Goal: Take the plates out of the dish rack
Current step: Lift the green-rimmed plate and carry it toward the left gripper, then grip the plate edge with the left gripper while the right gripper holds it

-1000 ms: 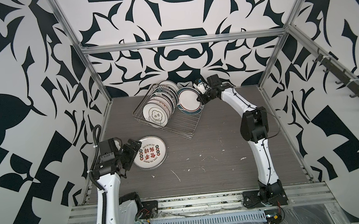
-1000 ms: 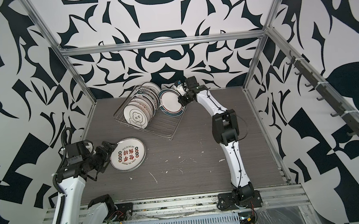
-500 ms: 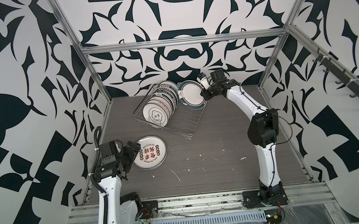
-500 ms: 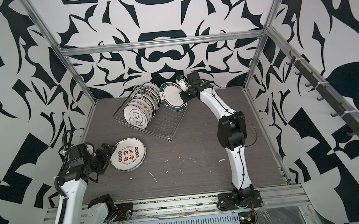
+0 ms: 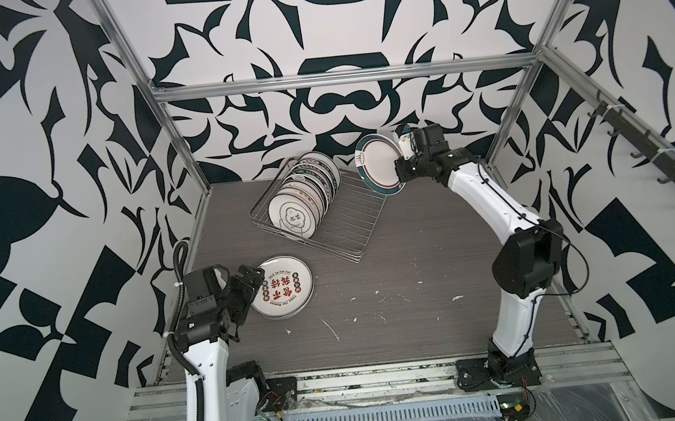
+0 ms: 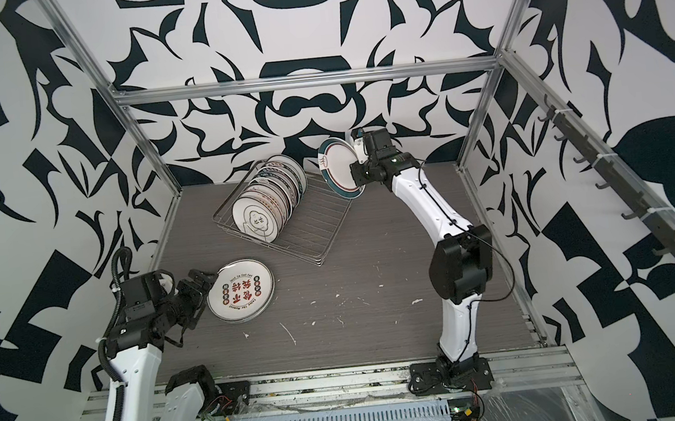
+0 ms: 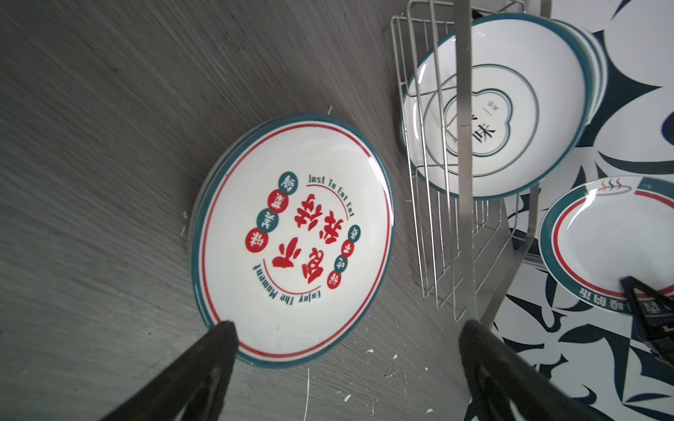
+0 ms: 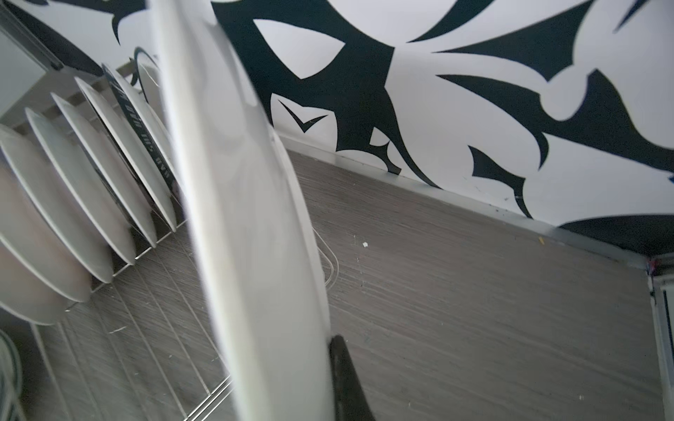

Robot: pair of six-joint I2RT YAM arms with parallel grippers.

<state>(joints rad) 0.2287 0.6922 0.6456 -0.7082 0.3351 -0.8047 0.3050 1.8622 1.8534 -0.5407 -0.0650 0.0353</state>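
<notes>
Starting at the left, we find the left gripper [image 5: 250,279] with its jaws spread wide and holding nothing, just beside the near edge of the unloaded plates [image 5: 283,288] lying flat on the table [image 5: 437,277]. It has hardly shifted over the last second, and that stack has not moved either (at least two plates, judging by the rims under the printed one in the left wrist view). Further right, the dish rack [image 5: 353,222] sits where it was, with the remaining plates [image 5: 295,212] standing on edge in a row at its left end and the rest of its grid floor bare. The real change is at the right: the teal-rimmed plate [image 5: 377,165], which a second ago stood low at the rack's right end, now hangs raised and tilted above the rack's far right corner. We judge it clear of the prongs. The right gripper [image 5: 400,165] is clenched on that plate's rim, and the right wrist view shows the plate edge-on with one finger [image 8: 343,379] pressed to its back. For the task, this means one more plate is out of the rack but not yet set down, and it has to travel to the stack before it counts as unloaded. A full row still waits in the rack.
</notes>
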